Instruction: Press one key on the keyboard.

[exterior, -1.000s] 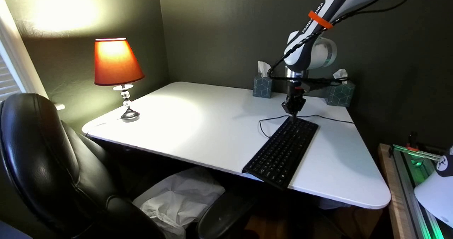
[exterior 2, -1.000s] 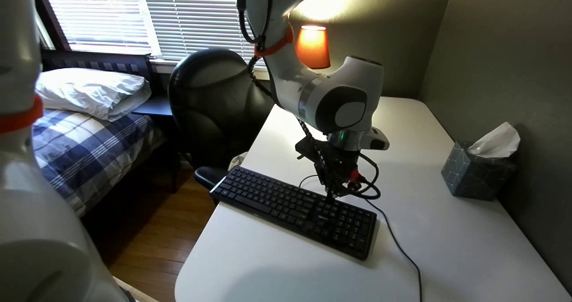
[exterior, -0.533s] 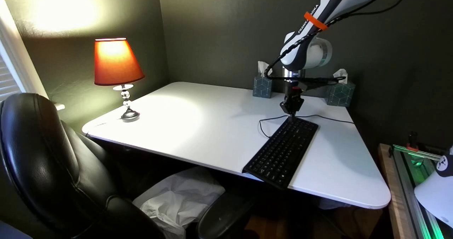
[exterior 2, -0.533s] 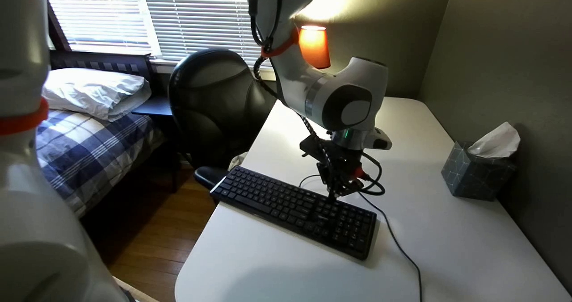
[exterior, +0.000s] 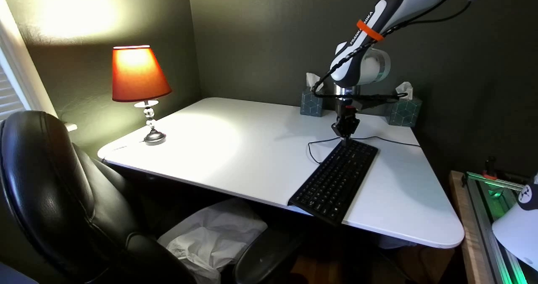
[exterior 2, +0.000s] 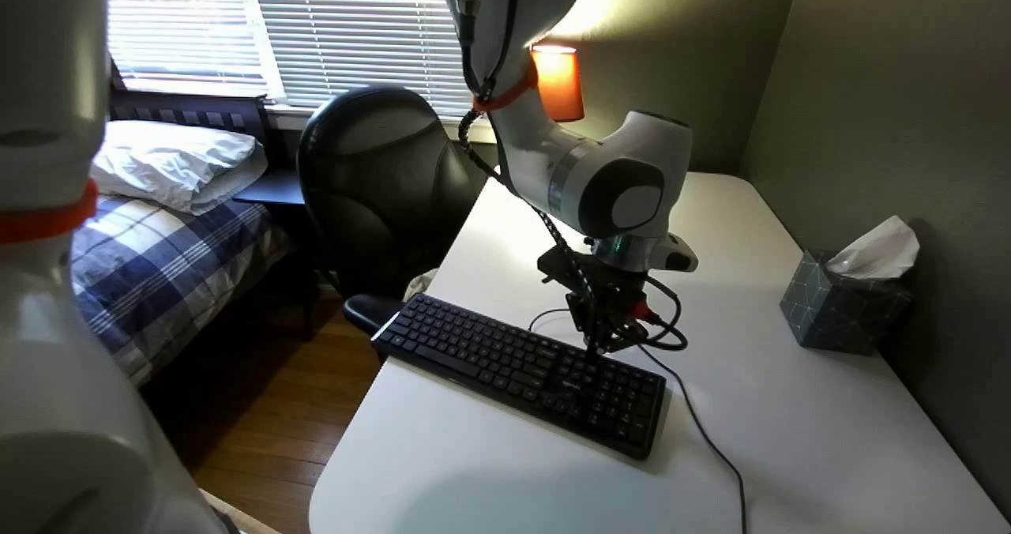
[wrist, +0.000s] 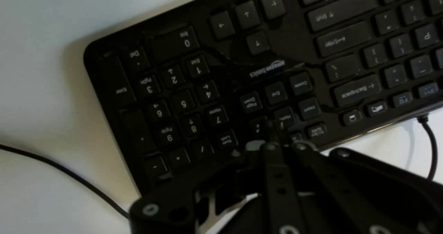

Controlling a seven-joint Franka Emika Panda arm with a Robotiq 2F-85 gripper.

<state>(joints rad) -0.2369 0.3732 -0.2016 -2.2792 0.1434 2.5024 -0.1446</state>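
The hand (wrist: 276,128), fingers pressed together, hides part of the keyboard (wrist: 238,66), any contact unclear.

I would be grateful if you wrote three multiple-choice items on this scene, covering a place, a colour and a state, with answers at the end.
1. Where is the gripper in relation to the number pad of the keyboard?
A) At the keyboard's opposite end
B) Close by it
C) Clear of the keyboard altogether

2. What colour is the lampshade?
A) Green
B) White
C) Orange-red

3. How do the gripper's jaws stand?
A) Closed together
B) Spread wide
C) Clamped on a tissue

Right letters:
1. B: the wrist view shows it over the block of keys next to Num Lock.
2. C: it is orange-red in both exterior views.
3. A: in the wrist view they stand side by side, with nothing seen between them.
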